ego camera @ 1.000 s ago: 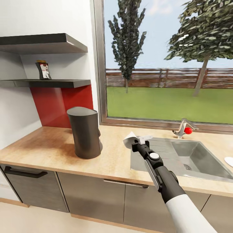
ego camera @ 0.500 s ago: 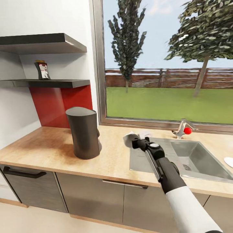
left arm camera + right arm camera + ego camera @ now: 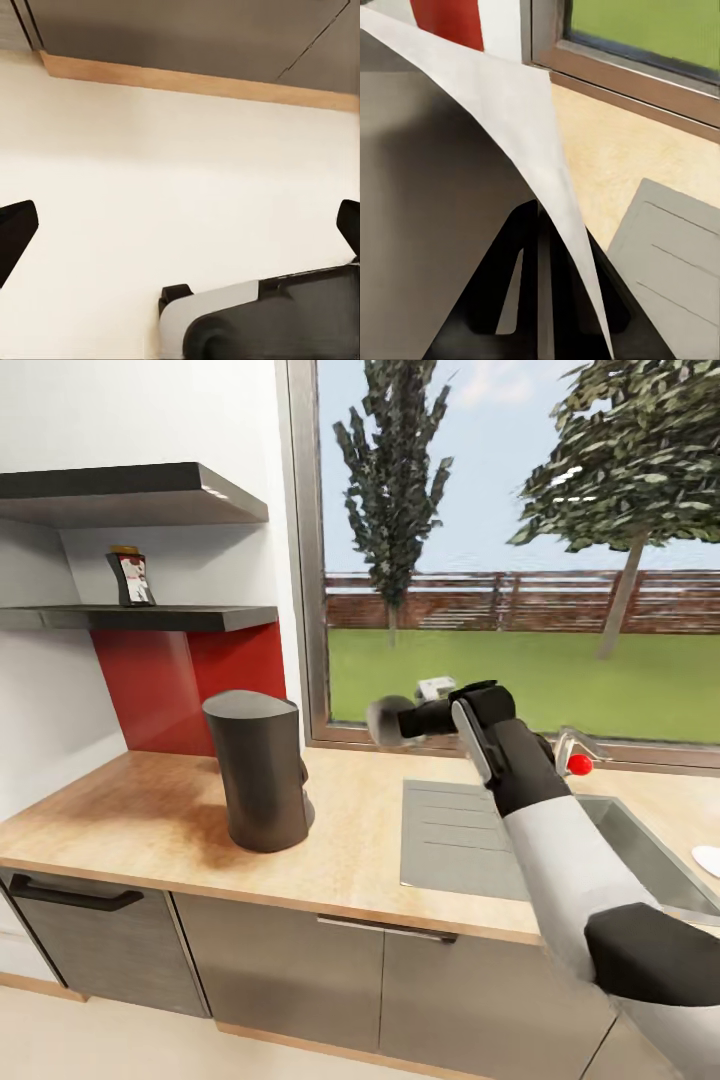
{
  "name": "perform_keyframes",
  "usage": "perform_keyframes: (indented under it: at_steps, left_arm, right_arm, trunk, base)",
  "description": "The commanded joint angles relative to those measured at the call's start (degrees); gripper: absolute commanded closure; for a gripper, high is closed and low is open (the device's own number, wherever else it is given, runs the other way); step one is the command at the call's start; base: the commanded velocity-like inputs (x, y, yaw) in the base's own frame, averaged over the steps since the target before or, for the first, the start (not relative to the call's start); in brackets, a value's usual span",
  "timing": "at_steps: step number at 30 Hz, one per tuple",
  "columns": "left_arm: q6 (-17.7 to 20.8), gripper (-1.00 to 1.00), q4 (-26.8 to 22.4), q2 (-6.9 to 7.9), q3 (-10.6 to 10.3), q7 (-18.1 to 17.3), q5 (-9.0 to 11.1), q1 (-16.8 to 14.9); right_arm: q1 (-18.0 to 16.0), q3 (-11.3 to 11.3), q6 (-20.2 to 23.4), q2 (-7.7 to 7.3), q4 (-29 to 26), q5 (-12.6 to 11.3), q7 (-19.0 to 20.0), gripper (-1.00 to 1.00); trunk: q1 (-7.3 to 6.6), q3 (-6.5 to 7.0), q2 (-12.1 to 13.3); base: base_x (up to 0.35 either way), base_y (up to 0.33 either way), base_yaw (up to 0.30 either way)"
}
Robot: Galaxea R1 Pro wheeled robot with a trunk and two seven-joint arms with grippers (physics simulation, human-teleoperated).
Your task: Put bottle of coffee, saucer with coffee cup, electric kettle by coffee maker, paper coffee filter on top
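The coffee maker (image 3: 258, 770) stands on the kitchen countertop (image 3: 150, 820), left of the sink. My right gripper (image 3: 405, 720) hangs to its right, about level with its top, in front of the window sill. It is shut on the paper coffee filter (image 3: 383, 720). In the right wrist view the filter (image 3: 510, 112) fans out from the pinched fingers (image 3: 502, 262). The bottle of coffee (image 3: 131, 577) stands on the kitchen shelf (image 3: 150, 618). The saucer (image 3: 708, 858) peeks in at the counter's far right edge. My left gripper (image 3: 180, 232) is open over the floor, holding nothing.
The steel sink with its ribbed drainboard (image 3: 450, 840) lies under my right arm. A faucet (image 3: 568, 745) with a red knob stands behind it. A thicker dark slab (image 3: 130, 495) hangs above the shelf. Grey cabinet fronts (image 3: 280, 960) run below the worktop.
My right arm has lifted the filter from by the sink's back left corner up to window-sill height, slightly left, level with the coffee maker's top. The coffee maker has stayed put.
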Motion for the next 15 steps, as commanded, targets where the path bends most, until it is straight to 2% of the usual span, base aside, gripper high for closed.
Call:
perform_keyframes:
  at_steps: [1, 5, 7, 13, 15]
  left_arm:
    - [0.18, -1.00, 0.35, 0.06, 0.03, -0.62, 0.28, -0.02]
    - [0.49, -1.00, 0.80, 0.11, -0.13, -0.52, -1.26, -0.05]
    - [0.65, -1.00, 0.92, -0.02, -0.17, -0.34, -2.57, -0.07]
    - [0.79, -1.00, 1.12, -0.02, -0.25, -0.23, -5.41, -0.04]
    - [0.80, -1.00, 1.29, 0.03, -0.26, -0.22, -6.27, -0.02]
  right_arm:
    - [-2.31, 0.01, 0.45, -0.06, 2.94, -0.28, 0.74, 1.00]
    - [-8.14, 0.01, 0.45, -0.21, 13.38, -0.39, 2.42, 1.00]
    - [-9.86, 0.04, 0.45, -0.27, 17.20, -0.41, 3.37, 1.00]
    - [-11.01, 0.55, 0.45, -0.41, 20.90, -0.35, 5.06, 1.00]
    - [-11.30, 1.34, 0.45, -0.29, 22.32, -0.34, 5.57, 1.00]
  trunk:
    - [0.02, -0.03, -0.04]
    - [0.02, -0.03, -0.04]
    - [0.02, -0.03, -0.04]
    - [0.02, -0.03, -0.04]
    - [0.02, -0.03, -0.04]
  base:
    - [0.000, 0.000, 0.000]
    - [0.000, 0.000, 0.000]
    - [0.000, 0.000, 0.000]
    - [0.000, 0.000, 0.000]
    - [0.000, 0.000, 0.000]
